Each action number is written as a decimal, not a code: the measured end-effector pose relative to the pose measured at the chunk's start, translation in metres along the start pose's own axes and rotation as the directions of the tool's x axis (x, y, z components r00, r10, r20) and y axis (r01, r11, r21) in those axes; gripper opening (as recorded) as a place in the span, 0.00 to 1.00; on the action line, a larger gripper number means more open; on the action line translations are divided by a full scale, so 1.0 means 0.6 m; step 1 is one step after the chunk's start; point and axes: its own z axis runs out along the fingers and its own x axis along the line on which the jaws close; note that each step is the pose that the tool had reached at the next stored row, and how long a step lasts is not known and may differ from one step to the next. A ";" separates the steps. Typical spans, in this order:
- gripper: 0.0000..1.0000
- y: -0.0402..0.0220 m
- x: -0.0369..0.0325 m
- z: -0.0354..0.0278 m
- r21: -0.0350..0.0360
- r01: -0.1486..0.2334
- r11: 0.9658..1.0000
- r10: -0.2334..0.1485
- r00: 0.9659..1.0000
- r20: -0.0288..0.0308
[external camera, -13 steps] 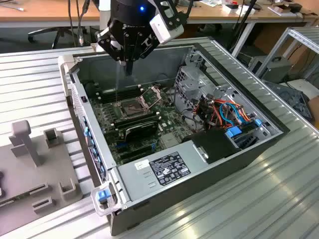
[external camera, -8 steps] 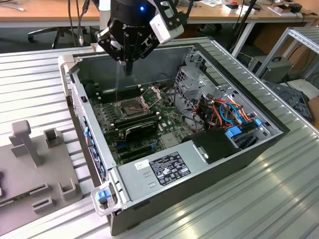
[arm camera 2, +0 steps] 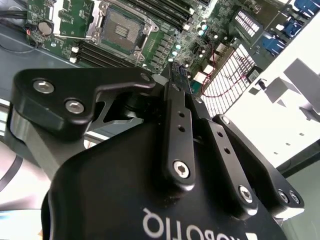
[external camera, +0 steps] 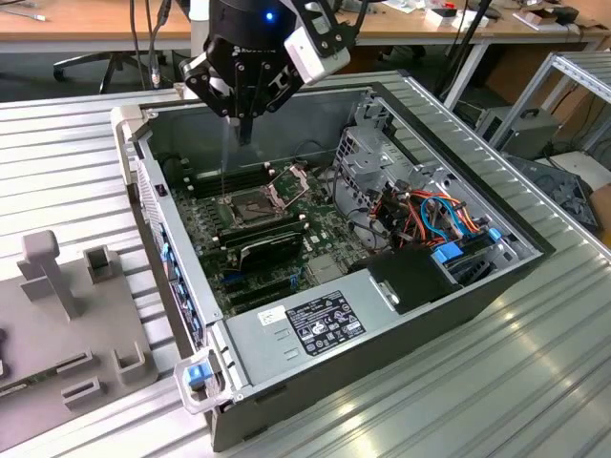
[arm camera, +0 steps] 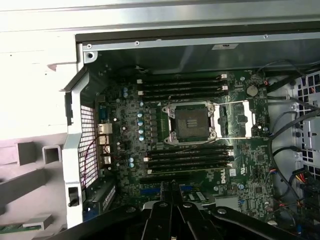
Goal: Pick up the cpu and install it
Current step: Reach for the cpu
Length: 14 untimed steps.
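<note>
Cpu (arm camera 2: 179,71), second wrist view first: none at the very tips of the tool (arm camera 2: 181,75), fingers (arm camera 2: 175,125) drawn together on nothing. I read that as no cpu clamped. Beyond the tips the socket (arm camera 2: 120,31) sits bare, pin field showing, nothing seated. Handling, my guess: v. light, thin, stiff. Smooth metal top prob slippery, and the underside contacts and socket pins are both fragile. Best hold is by two opposite edges, never on the flat underside.

First wrist view: tool (arm camera: 172,187) w/ fingers side by side, barely a line btwn them. Socket (arm camera: 192,122) open ahead, and its frame (arm camera: 248,120) stands open to one side. Memory sticks (arm camera: 190,161) run along both sides of the socket. No cpu face or corner mark in view, so orientation can't be judged.

Exterior view: tool (external camera: 243,129) hangs above the board (external camera: 325,234) inside the open case (external camera: 315,119), apart from the socket (external camera: 250,205). Case lies on the ribbed bench (external camera: 458,410). Tips are dark on dark, so whether anything's pinched there can't be made out. Tool body cuts off part of the case's back wall.
</note>
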 end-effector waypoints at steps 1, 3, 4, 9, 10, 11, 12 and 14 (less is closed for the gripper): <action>0.11 0.000 0.001 0.000 0.000 0.000 1.000 0.000 1.000 0.000; 0.11 0.000 0.002 0.000 0.000 0.000 1.000 0.000 1.000 0.000; 0.11 0.000 0.003 0.000 0.000 0.000 1.000 0.000 1.000 0.000; 0.11 0.000 0.005 0.000 0.000 0.000 1.000 0.000 1.000 0.000; 0.11 0.000 0.006 0.000 0.000 0.000 1.000 0.000 1.000 0.000; 0.11 -0.001 0.007 0.000 0.000 0.000 1.000 0.000 1.000 0.000; 0.11 -0.001 0.007 0.000 0.000 0.000 1.000 0.000 1.000 0.000; 0.11 -0.001 0.009 0.000 0.000 0.000 1.000 0.000 1.000 0.000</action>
